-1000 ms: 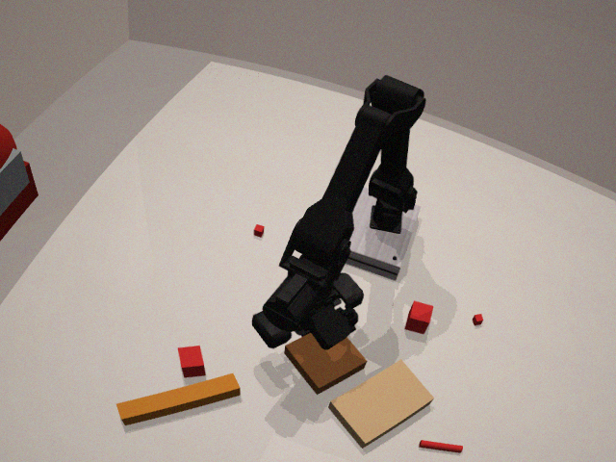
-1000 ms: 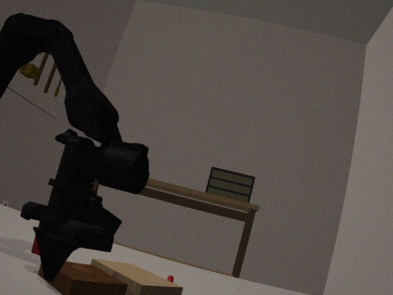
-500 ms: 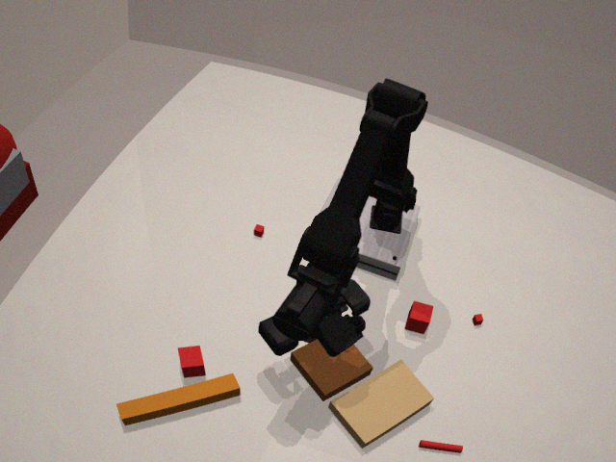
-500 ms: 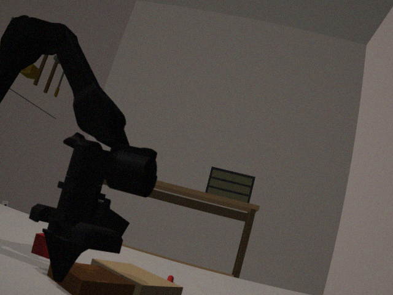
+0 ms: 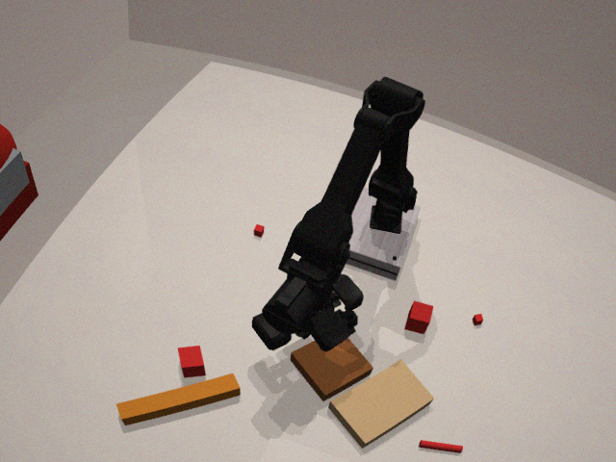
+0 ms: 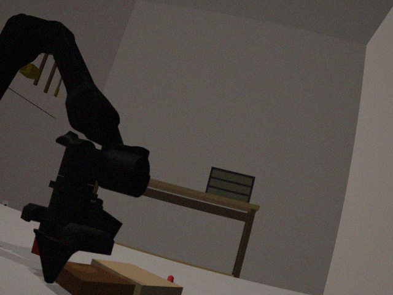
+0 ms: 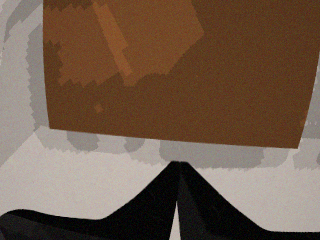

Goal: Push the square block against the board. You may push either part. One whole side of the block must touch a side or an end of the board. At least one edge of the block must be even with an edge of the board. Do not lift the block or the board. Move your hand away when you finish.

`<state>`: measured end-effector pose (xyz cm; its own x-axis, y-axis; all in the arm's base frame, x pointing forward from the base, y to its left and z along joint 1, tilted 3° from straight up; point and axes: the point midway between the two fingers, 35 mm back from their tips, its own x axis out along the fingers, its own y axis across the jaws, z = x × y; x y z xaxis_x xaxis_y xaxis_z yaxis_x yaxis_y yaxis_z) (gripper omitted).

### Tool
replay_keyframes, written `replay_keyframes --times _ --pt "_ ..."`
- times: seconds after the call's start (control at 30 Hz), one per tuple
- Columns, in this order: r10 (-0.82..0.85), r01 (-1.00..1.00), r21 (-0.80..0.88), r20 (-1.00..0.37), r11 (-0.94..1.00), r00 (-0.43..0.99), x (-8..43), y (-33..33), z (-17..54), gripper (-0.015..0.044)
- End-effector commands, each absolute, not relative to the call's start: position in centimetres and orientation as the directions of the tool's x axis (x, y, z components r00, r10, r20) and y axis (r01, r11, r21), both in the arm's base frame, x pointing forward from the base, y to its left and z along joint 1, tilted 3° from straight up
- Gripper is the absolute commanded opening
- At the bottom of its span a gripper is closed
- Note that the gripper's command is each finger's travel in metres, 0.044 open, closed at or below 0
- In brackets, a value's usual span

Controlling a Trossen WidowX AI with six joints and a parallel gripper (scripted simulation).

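The brown square block lies flat. The tan board lies flat beside it, toward the red rod. In the top view, one block side faces a long side of the board, nearly parallel, with a narrow strip of table between them. The block's left corner looks about even with the board's left end. My gripper is shut and empty, low behind the block's side away from the board. The wrist view shows a small gap between the fingertips and block. The top view hides the fingertips behind the hand.
An orange bar and a red cube lie left of the block. Another red cube and a tiny one lie to the right. A red rod lies beyond the board. A tiny cube lies left of the arm.
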<state>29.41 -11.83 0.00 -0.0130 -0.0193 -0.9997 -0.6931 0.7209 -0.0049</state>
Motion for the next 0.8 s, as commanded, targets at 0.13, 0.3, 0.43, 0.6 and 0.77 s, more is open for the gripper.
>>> replay_keyframes --times 0.13,0.3,0.43,0.6,0.77 --pt "-0.016 -0.694 -0.002 -1.000 0.720 -0.014 28.4 -12.6 0.0 0.0000" --pt "-0.016 -0.694 -0.002 -1.000 0.720 -0.014 27.8 -13.2 0.0 0.0000" --pt "-0.017 -0.694 -0.002 -1.000 0.720 -0.015 27.3 -13.6 0.0 0.0000" --pt "-0.017 -0.693 -0.002 -1.000 0.721 -0.015 27.7 -13.7 2.7 0.0000" --pt "-0.017 -0.694 -0.002 -1.000 0.720 -0.014 27.7 -13.6 5.5 0.0000"
